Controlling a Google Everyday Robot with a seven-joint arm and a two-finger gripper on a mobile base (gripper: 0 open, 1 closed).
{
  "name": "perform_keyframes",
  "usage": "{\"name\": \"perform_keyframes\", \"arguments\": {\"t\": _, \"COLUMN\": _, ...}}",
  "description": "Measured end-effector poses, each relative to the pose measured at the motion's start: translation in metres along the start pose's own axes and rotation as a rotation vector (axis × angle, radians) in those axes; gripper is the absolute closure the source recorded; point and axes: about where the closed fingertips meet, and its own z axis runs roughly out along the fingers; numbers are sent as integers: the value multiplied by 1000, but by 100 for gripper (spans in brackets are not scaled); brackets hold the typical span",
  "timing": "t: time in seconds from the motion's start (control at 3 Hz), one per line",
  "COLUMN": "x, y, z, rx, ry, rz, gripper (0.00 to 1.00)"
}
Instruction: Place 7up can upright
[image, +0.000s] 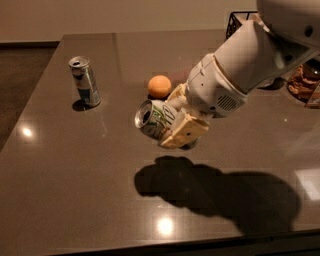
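The 7up can (152, 118) is silver-white with green lettering. It lies on its side in the air above the dark table (75, 165), its silver top facing left toward the camera. My gripper (172, 117) is shut on the can, with one cream finger (184, 132) below and in front of it and the other behind it. The white arm reaches in from the upper right. The can's shadow falls on the table below.
A slimmer silver-and-blue can (85, 81) stands upright at the table's far left. An orange ball (159, 86) sits just behind the gripper. A dark wire basket (235, 22) and packaged snacks (303, 82) are at the far right edge.
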Motion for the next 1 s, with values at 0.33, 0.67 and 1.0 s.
{"name": "perform_keyframes", "arguments": {"t": 0.33, "x": 1, "y": -3, "z": 0, "rx": 64, "ry": -156, "rz": 105, "gripper": 100}}
{"name": "perform_keyframes", "arguments": {"t": 0.67, "x": -2, "y": -5, "z": 4, "rx": 128, "ry": -300, "rz": 160, "gripper": 100}}
{"name": "perform_keyframes", "arguments": {"t": 1.0, "x": -4, "y": -5, "z": 7, "rx": 188, "ry": -419, "rz": 185, "gripper": 100}}
